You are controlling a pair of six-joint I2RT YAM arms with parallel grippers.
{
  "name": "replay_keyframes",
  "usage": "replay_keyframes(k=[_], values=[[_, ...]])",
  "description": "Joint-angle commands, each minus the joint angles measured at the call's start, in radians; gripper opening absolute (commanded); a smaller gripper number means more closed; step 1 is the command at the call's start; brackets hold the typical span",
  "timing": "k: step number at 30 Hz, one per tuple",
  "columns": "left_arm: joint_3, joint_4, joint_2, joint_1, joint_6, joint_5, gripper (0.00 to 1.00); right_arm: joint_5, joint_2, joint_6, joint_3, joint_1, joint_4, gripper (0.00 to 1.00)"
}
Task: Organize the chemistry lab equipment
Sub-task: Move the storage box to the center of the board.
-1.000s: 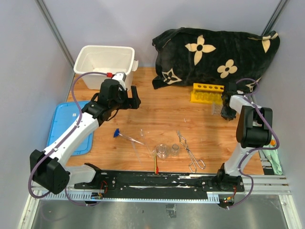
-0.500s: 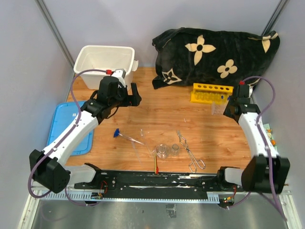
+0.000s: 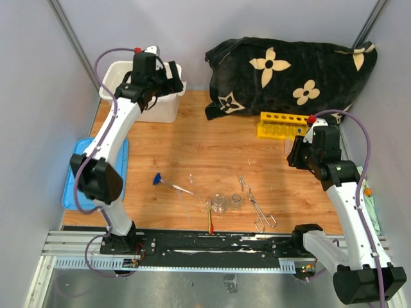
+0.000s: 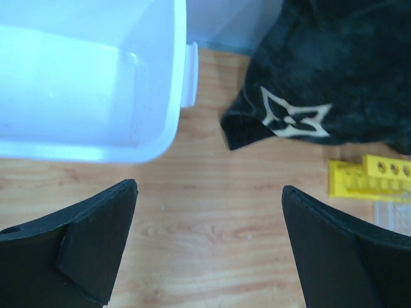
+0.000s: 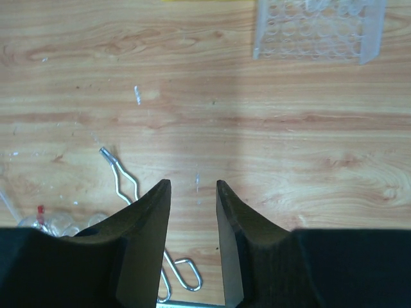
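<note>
My left gripper [image 3: 174, 77] hangs wide open and empty beside the white tub's right wall; in the left wrist view the left gripper [image 4: 209, 186] has only bare wood between its fingers. My right gripper [image 3: 295, 157] hovers just in front of the yellow tube rack [image 3: 286, 125] and over the clear plastic rack [image 5: 318, 29]. The right gripper [image 5: 192, 183] stands partly open with nothing in it. Metal tongs [image 3: 257, 205] lie near the front, left of that gripper. Two small beakers [image 3: 218, 203], a red-tipped stick [image 3: 210, 221] and a blue-capped tube [image 3: 156, 179] lie at centre front.
A white tub [image 3: 138, 86] stands at the back left. A blue lid [image 3: 96, 170] lies flat by the left edge. A black flowered cloth [image 3: 289, 70] is heaped at the back right, behind the yellow rack. Grey walls close both sides.
My left arm has swung up and back from over the table to the tub's right side. My right gripper has risen by the yellow rack, and its jaws have opened wider.
</note>
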Motion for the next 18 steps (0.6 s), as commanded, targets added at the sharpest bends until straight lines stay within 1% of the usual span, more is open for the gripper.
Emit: replay_keyframes(k=[1, 3, 5, 9, 13, 18], values=[[0.270, -0.159, 0.213, 0.001, 0.046, -0.085, 0.99, -0.084, -0.040, -0.030, -0.030, 0.042, -0.032, 0.36], [0.406, -0.183, 0.310, 0.002, 0.058, -0.110, 0.99, -0.091, -0.045, -0.030, -0.039, 0.045, -0.020, 0.37], [0.494, -0.200, 0.398, 0.000, 0.066, -0.123, 0.99, -0.095, -0.043, -0.032, -0.041, 0.045, -0.015, 0.37], [0.605, -0.203, 0.531, 0.000, 0.069, -0.137, 0.98, -0.113, -0.041, -0.035, -0.051, 0.045, 0.003, 0.37], [0.649, -0.195, 0.609, 0.000, 0.087, -0.189, 0.94, -0.141, -0.043, -0.034, -0.071, 0.046, 0.017, 0.36], [0.631, -0.189, 0.628, -0.001, 0.100, -0.223, 0.84, -0.161, -0.033, -0.026, -0.095, 0.046, 0.042, 0.36]])
